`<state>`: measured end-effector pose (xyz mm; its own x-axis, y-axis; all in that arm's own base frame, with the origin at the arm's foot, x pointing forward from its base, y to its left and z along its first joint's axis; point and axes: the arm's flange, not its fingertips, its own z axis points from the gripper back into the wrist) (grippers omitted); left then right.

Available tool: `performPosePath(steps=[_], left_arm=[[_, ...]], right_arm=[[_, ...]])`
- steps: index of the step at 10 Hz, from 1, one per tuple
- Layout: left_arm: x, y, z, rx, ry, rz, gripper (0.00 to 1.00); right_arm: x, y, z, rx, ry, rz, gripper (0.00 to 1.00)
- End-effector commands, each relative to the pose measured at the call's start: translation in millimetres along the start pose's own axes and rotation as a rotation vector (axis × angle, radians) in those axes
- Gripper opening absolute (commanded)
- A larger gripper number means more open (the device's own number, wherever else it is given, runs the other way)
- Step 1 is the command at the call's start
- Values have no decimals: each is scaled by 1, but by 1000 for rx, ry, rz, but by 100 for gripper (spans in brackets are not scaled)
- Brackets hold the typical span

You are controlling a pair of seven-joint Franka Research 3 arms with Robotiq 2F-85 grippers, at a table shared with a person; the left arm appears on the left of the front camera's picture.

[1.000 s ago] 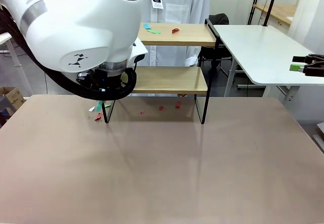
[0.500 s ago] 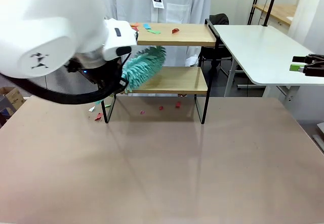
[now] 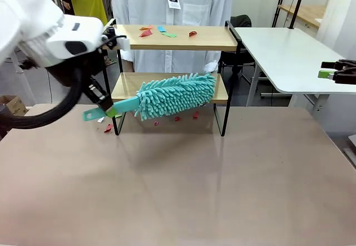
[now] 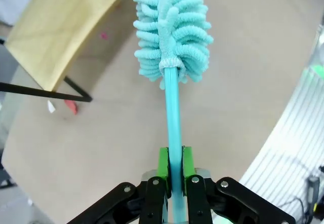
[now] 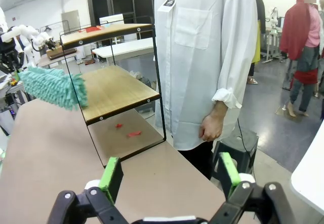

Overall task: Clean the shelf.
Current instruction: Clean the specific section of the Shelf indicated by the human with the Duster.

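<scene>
Left fingers [image 4: 169, 164] clenched on the duster [image 3: 175, 93] handle; its head, ahead of the fingertips, hides much of the shelf's [image 3: 214, 38] lower board, contact unclear. Right fingers [image 3: 326, 74] released, cut off at the frame edge, well apart. Shelf — two pale boards, black frame — stands on the counter [image 3: 194, 185], scraps [image 3: 167, 33] on top.

Left arm reaches in from the left, its left pincer [image 4: 174, 162] clamped on a duster handle [image 4: 173, 112]; right pincer [image 5: 169, 165] gapes wide, far right.

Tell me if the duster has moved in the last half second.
Yes: the duster has swept rightward and down along the shelf's lower board.
</scene>
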<state>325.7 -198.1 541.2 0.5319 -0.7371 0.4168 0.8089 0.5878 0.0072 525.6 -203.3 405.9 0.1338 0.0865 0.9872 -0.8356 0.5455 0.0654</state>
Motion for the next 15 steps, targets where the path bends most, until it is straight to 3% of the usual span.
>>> performPosePath(steps=[1, 2, 6, 8, 9, 12, 13, 15], left_arm=[[-20, 13, 23, -90, 38, -41, 13], [-28, 25, 36, -155, 63, -6, 13], [-55, 36, 101, -182, 455, -11, 13], [-56, 49, 102, -142, 698, 10, 13], [-55, 55, 99, -152, 754, -46, 13], [-50, 66, 80, -99, 840, -64, 13], [-56, 56, 82, -153, 786, -21, 13], [-56, 56, 82, -153, 786, -21, 13]], right_arm=[[3, 1, -2, 0, 1, 6, 100], [3, 1, -2, 0, 1, 6, 100], [3, 1, -2, 0, 1, 6, 100], [3, 1, -2, 0, 1, 6, 100], [3, 1, -2, 0, 1, 6, 100], [3, 1, -2, 0, 1, 6, 100], [3, 1, -2, 0, 1, 6, 100], [3, 1, -2, 0, 1, 6, 100]])
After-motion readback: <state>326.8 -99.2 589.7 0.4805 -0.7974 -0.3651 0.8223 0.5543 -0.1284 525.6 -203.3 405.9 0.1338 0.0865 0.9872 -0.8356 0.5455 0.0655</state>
